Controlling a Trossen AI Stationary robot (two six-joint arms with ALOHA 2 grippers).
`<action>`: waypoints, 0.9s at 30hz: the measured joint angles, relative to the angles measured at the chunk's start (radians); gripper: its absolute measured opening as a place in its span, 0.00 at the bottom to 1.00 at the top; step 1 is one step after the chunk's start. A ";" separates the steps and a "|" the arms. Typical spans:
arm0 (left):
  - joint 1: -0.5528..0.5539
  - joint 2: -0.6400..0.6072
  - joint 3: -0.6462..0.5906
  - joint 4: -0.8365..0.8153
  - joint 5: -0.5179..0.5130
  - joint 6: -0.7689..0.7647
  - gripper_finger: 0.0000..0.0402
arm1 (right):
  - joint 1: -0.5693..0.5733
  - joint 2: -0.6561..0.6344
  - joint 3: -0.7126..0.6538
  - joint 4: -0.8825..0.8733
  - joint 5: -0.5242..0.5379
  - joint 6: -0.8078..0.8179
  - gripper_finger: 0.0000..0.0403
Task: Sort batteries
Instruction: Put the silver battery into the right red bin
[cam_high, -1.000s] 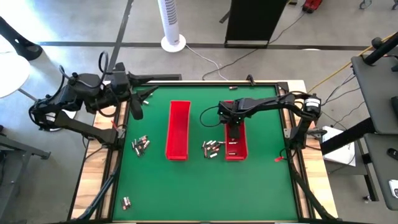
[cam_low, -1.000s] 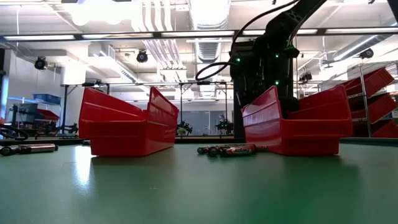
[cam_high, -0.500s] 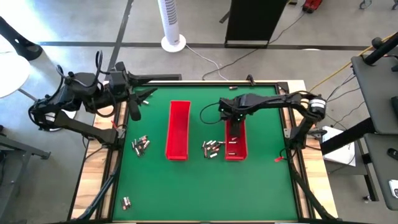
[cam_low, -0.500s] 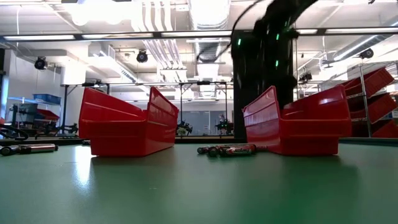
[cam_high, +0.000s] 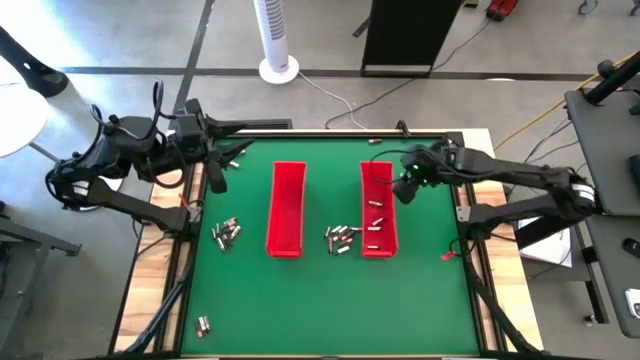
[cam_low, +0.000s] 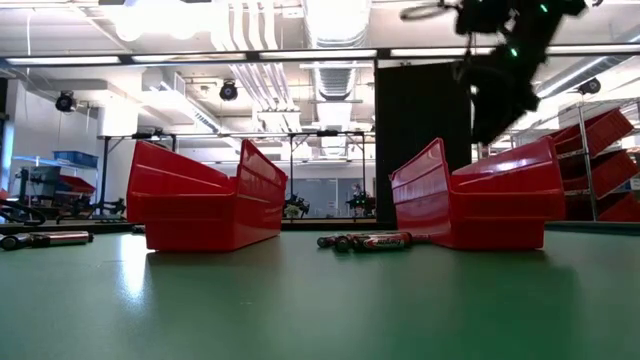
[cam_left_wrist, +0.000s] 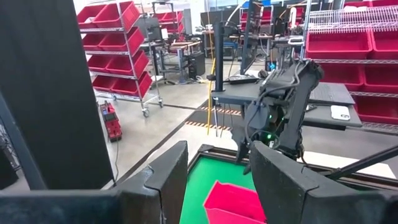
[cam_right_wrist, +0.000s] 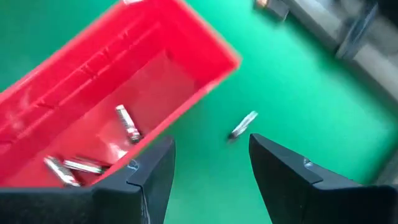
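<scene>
Small silvery metal cylinders, the batteries (cam_right_wrist: 127, 122), are seen in a long red plastic tray (cam_high: 377, 205); the right hand (cam_high: 405, 187) is spread wide, empty.

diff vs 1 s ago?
Right gripper pulled up and away from over the right tray to just past its far right side, and its fingers now stand open, empty. Left gripper stayed parked at the table's far left edge, open. Both trays and the loose batteries between them haven't moved.
</scene>
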 joint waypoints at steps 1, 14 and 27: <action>0.000 0.004 0.000 0.005 0.000 0.004 0.39 | -0.012 -0.021 -0.050 0.040 -0.022 0.047 0.49; 0.000 0.011 0.000 0.154 -0.001 0.003 0.39 | -0.250 0.006 -0.389 0.427 -0.058 0.228 0.49; 0.000 0.010 0.000 0.221 -0.001 -0.022 0.39 | -0.377 0.270 -0.286 0.516 -0.149 0.121 0.49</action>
